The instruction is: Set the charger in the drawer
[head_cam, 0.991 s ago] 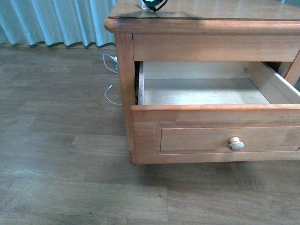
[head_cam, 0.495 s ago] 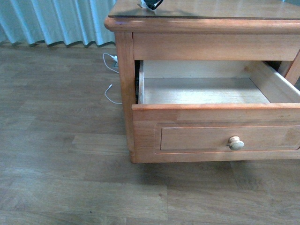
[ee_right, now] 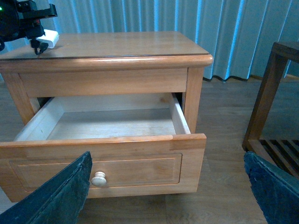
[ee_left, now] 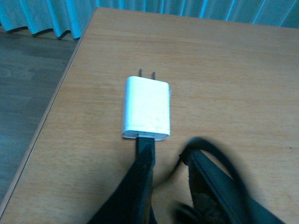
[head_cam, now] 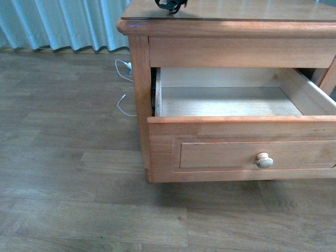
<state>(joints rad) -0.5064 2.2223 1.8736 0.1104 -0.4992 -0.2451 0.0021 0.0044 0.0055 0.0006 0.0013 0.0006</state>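
Observation:
The charger (ee_left: 145, 109), a white plug block with two prongs, lies flat on the cabinet top (ee_left: 233, 70) near its corner. Its black connector and cable run back under my left gripper (ee_left: 168, 154). That gripper is open, with its blurred fingertips just short of the block's cable end and a loop of cable (ee_left: 219, 149) beside one finger. The drawer (head_cam: 241, 149) stands pulled out with a pale knob (head_cam: 264, 160) and a bare pale interior (head_cam: 226, 102). My right gripper (ee_right: 166, 196) is wide open, in front of the drawer (ee_right: 107, 158) and lower than it. The left gripper (ee_right: 23, 21) shows over the charger (ee_right: 49, 38).
A thin white cable (head_cam: 123, 65) lies on the wooden floor left of the cabinet. Pale blue curtains (head_cam: 63, 23) hang behind. A dark wooden stand (ee_right: 275, 93) is on the cabinet's other side.
In the front view the dark left gripper on the cabinet top has shifted over the charger. The white bit of the block seen earlier is now covered. The drawer has not moved.

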